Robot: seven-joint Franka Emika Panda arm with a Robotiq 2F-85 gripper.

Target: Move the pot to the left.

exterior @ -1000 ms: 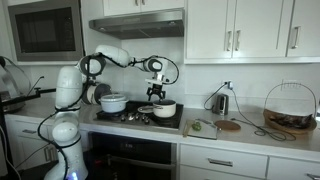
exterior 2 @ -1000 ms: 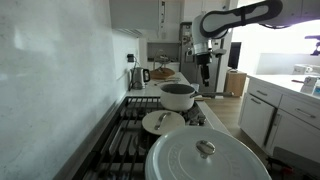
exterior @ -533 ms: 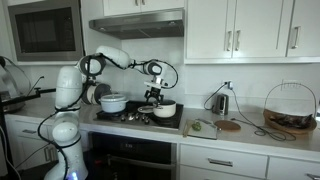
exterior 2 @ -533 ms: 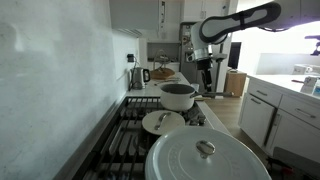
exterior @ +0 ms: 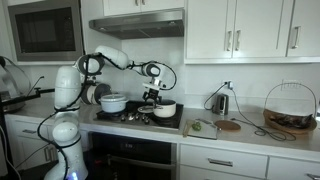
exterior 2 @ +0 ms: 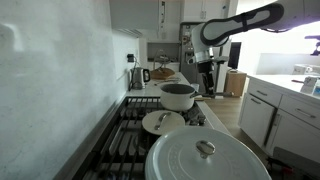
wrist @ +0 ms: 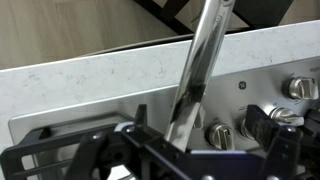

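The pot (exterior: 164,109) is small, low and white with a dark rim; it stands on the stove and also shows in an exterior view (exterior 2: 178,96). My gripper (exterior: 152,95) hangs just above the stove beside the pot, apart from it, and shows in an exterior view (exterior 2: 208,84). In the wrist view my gripper (wrist: 198,126) is open. The long shiny steel handle (wrist: 200,60) runs slantwise between its jaws. The pot itself is out of the wrist view.
A larger white pot (exterior: 113,102) stands further along the stove; its lid (exterior 2: 205,155) fills the foreground. A pale lid lies between the pots. Stove knobs (wrist: 298,88) line the front panel. A kettle (exterior: 220,101), board and wire basket (exterior: 289,108) stand on the counter.
My gripper has come down towards the stove, beside the small pot. The pots have not moved.
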